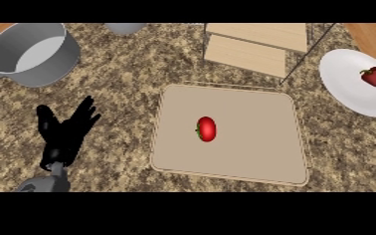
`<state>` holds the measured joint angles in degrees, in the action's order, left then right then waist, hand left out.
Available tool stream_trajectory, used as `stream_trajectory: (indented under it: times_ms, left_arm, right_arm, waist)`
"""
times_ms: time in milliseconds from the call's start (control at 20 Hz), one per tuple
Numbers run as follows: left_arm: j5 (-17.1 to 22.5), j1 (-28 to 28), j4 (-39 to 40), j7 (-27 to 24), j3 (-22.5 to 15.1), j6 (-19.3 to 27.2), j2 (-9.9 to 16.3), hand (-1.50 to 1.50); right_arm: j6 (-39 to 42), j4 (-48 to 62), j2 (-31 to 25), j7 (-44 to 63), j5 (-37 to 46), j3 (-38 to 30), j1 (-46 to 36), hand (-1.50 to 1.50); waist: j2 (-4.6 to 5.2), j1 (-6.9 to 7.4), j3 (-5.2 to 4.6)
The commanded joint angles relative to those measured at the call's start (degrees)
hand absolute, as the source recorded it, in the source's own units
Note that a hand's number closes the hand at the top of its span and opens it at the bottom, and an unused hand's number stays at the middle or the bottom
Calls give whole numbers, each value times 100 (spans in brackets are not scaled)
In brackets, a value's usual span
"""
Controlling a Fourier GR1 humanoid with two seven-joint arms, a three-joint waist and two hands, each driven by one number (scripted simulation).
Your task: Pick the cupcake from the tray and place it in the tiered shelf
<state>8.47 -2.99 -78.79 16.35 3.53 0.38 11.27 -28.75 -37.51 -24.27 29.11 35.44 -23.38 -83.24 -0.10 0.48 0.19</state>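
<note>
head view, speckled granite counter [132, 79], beige tray [242, 159]

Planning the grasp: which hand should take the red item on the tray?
Left, probably. Only the left hand shows, open and resting left of the tray. The right hand is out of view. The red item looks like a tomato, not a cupcake.

A grey metal pot [35, 52] sits at the far left of a speckled brown stone counter [125, 94]. Just beside it, at the top edge, part of a small grey container [125, 27] shows. At the far right, a white plate [345, 82] holds a red fruit [368, 75], cut off by the edge.
</note>
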Motion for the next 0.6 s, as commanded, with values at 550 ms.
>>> stream_trajectory:
  times_ms: [550]
  left_arm:
    - [-90,192,54,43,41,158,-144,0]
  right_arm:
    - [720,-2511,-1090,1272,-736,-495,1644,-150]
  waist:
    - [-55,-225,-20]
